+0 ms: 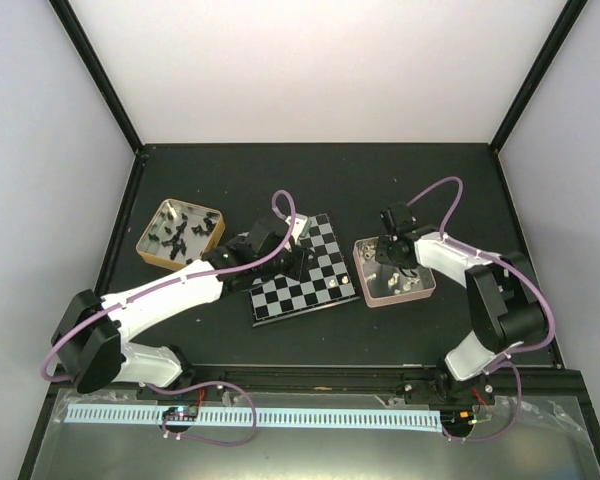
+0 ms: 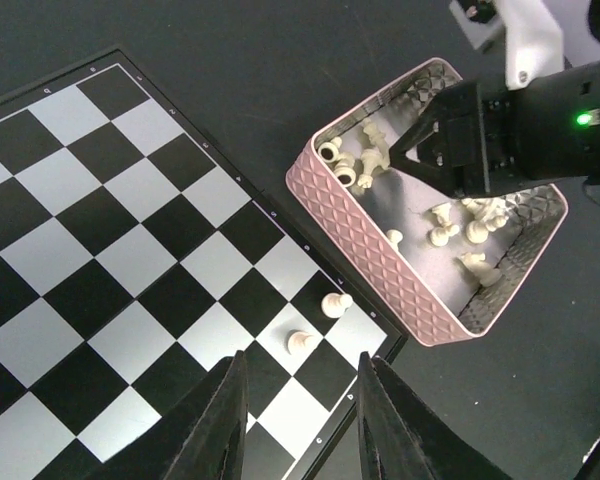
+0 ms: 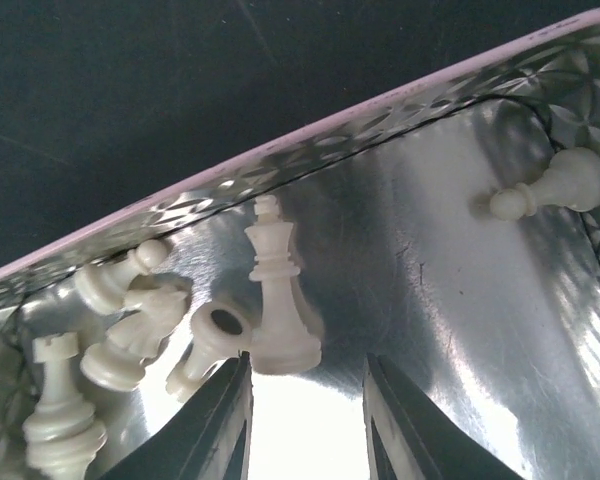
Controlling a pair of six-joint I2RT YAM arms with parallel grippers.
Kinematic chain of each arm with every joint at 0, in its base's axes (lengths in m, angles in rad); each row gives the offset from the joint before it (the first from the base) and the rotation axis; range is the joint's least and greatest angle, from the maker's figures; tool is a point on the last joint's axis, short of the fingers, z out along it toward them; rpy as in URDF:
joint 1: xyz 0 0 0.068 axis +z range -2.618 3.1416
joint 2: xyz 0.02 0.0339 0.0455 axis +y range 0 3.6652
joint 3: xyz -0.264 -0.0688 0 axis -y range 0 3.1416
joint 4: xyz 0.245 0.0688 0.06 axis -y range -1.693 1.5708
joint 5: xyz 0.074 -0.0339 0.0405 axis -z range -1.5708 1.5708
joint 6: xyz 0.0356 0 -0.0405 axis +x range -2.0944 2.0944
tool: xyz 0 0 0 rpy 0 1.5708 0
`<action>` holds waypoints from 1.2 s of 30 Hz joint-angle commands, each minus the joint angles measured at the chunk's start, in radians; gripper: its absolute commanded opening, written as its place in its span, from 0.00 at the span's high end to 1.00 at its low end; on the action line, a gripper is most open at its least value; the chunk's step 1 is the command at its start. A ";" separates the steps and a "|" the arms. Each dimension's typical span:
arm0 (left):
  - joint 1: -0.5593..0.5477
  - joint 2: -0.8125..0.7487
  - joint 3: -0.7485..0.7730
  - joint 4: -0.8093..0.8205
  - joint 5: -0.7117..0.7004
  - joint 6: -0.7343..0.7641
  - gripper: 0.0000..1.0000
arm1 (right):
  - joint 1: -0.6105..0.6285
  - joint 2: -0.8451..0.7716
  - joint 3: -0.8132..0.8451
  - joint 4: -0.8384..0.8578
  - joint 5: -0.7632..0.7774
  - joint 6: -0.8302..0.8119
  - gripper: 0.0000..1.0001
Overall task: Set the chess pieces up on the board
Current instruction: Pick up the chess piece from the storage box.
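Observation:
The board (image 1: 302, 282) lies tilted at the table's middle. In the left wrist view two cream-white pawns (image 2: 335, 304) (image 2: 300, 341) stand on squares near the corner of the board (image 2: 130, 200) that is next to the pink tray. My left gripper (image 2: 303, 358) is open and empty just above that corner, and in the top view (image 1: 296, 260) it hangs over the board. My right gripper (image 3: 307, 360) is open inside the pink tray (image 3: 280, 150), just short of a white king (image 3: 278, 290) lying on its side. Several more white pieces (image 3: 115, 335) lie to the king's left, and a pawn (image 3: 555, 187) lies apart at the right.
A gold-rimmed tin (image 1: 146, 243) with several black pieces stands left of the board. The pink tray (image 1: 427, 290) sits right against the board's right edge, with the right gripper (image 1: 394, 252) in it. Black frame posts rise at the table's back corners.

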 commanded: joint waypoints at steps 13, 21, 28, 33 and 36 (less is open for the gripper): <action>0.028 -0.031 -0.011 0.043 0.061 -0.016 0.65 | -0.038 0.123 0.063 0.037 -0.005 -0.089 0.66; 0.033 -0.035 -0.018 0.040 0.064 -0.015 0.62 | -0.043 0.164 0.111 -0.017 0.017 -0.115 0.56; 0.037 -0.032 -0.018 0.037 0.066 -0.015 0.61 | -0.044 0.201 0.172 -0.081 0.078 -0.130 0.50; 0.038 -0.033 -0.024 0.037 0.069 -0.014 0.61 | -0.043 0.202 0.194 -0.080 0.004 -0.203 0.48; 0.040 -0.033 -0.026 0.040 0.072 -0.015 0.61 | -0.044 0.183 0.180 -0.070 -0.076 -0.235 0.49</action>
